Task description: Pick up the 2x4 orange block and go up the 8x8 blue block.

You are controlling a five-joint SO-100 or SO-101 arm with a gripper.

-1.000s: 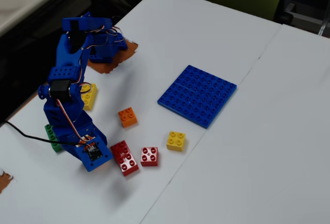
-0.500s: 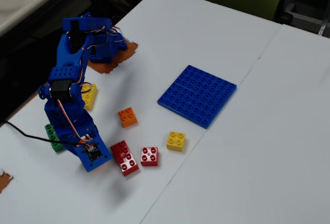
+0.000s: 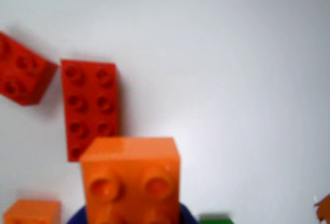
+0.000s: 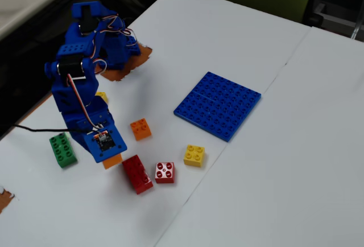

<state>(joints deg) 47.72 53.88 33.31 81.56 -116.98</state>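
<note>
The 2x4 orange block (image 3: 129, 175) fills the bottom middle of the wrist view, studs toward the camera, with the blue jaws on both sides of its lower part. My gripper (image 3: 131, 218) is shut on it. In the fixed view my gripper (image 4: 110, 156) hangs low over the table at the left, and only an orange end of the block (image 4: 113, 162) shows under it. The 8x8 blue block (image 4: 218, 105) lies flat on the table well to the right of the gripper and is out of the wrist view.
A red eight-stud brick (image 4: 137, 173) (image 3: 90, 108) and a red four-stud brick (image 4: 165, 172) (image 3: 20, 74) lie just beyond the gripper. A small orange brick (image 4: 140, 128), a yellow brick (image 4: 194, 155) and a green brick (image 4: 62, 149) lie around it.
</note>
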